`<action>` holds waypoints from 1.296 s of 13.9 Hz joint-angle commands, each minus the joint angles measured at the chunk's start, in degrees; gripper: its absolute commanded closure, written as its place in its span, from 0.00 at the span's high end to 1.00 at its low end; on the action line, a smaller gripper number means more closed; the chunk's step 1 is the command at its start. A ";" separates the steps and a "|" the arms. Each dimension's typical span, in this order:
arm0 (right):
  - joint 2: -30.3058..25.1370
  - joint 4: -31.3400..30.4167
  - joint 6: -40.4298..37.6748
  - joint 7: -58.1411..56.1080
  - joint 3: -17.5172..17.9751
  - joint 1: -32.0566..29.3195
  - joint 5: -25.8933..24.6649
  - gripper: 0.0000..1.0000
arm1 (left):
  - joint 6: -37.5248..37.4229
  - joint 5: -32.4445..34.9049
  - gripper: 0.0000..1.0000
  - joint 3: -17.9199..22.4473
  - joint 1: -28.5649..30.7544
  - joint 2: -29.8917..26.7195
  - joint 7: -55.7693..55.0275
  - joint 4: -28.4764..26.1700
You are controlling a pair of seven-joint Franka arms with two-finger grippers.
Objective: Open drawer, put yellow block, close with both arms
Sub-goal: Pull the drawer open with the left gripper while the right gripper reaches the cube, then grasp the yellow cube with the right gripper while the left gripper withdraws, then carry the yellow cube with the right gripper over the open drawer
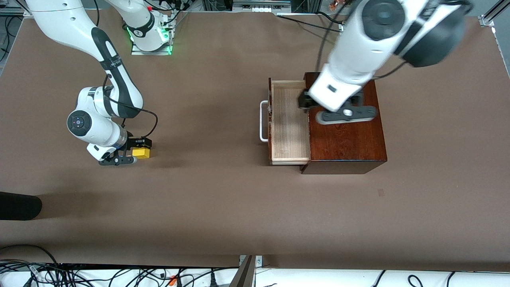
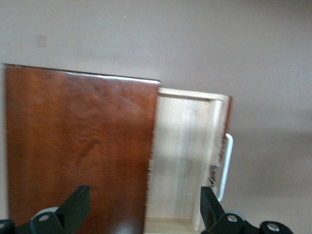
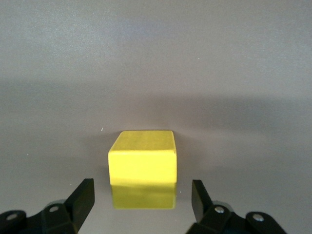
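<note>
While the left claw (image 1: 305,104) hangs wide over the open drawer (image 1: 289,127), the right claw (image 3: 141,202) straddles the yellow block (image 3: 142,163) on the table (image 1: 223,191), fingers spread, not yet closed.

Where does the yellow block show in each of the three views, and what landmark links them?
Front view: the yellow block sits on the table toward the right arm's end, at the right gripper.
Right wrist view: the block lies between the open fingers.
Left wrist view: not in it.
Shared landmark: the brown table, in all three.
</note>
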 commanded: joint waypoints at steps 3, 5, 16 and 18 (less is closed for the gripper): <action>-0.18 -0.71 1.17 0.56 0.14 0.17 0.97 0.64 | -0.27 -1.60 1.00 -0.51 7.27 -3.64 6.47 -3.72; -0.27 -0.62 1.08 0.47 0.14 0.17 0.97 0.57 | -0.97 -1.77 1.00 1.94 7.72 -4.34 11.65 -4.42; -7.12 12.88 -20.31 0.29 2.59 3.42 0.62 0.39 | -2.82 -7.05 1.00 26.56 0.43 -15.68 34.78 -12.95; -7.91 19.30 -29.46 0.30 3.65 3.60 0.53 0.39 | -2.82 -6.96 1.00 27.27 1.13 -15.68 36.63 -12.86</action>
